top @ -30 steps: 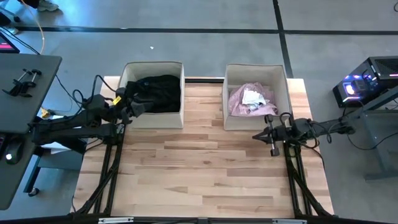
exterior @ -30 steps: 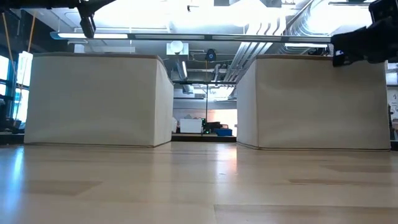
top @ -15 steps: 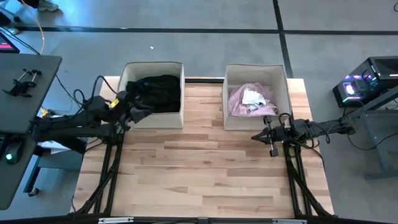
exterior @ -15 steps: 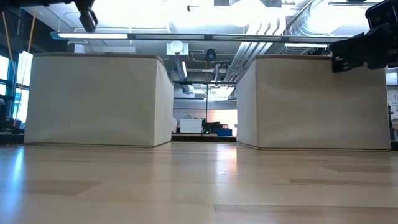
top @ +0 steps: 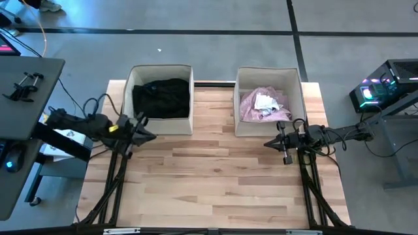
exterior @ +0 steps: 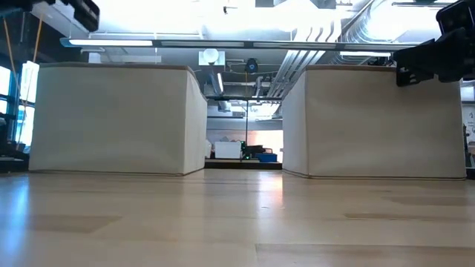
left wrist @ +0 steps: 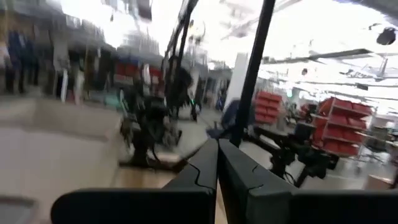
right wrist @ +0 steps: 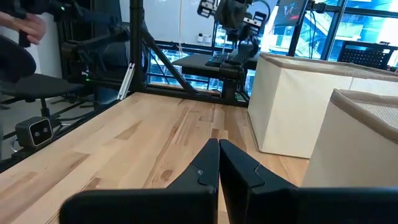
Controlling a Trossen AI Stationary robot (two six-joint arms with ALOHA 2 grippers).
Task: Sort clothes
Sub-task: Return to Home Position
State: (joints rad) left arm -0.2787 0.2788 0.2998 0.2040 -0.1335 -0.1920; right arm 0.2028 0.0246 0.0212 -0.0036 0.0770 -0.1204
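Black garment [top: 163,98] fills the left bin [top: 160,68]. Pale pink shirt [top: 251,111] lies in the right bin [top: 268,70], white socks [top: 264,102] on top of it. Left end effector [top: 150,136]: fingers pressed together, nothing held, just in front of the left bin's front wall, near the left edge of the desk [top: 215,176]. Right end effector [top: 268,142]: fingers together too, empty, just in front of the right bin, pointing inward across the desk.

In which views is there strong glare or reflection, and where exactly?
Low view: ceiling lights burn white, and the table mirrors a bright streak between the left bin and right bin. Left wrist view: the ceiling glares white. High view: even light, no strong glare.
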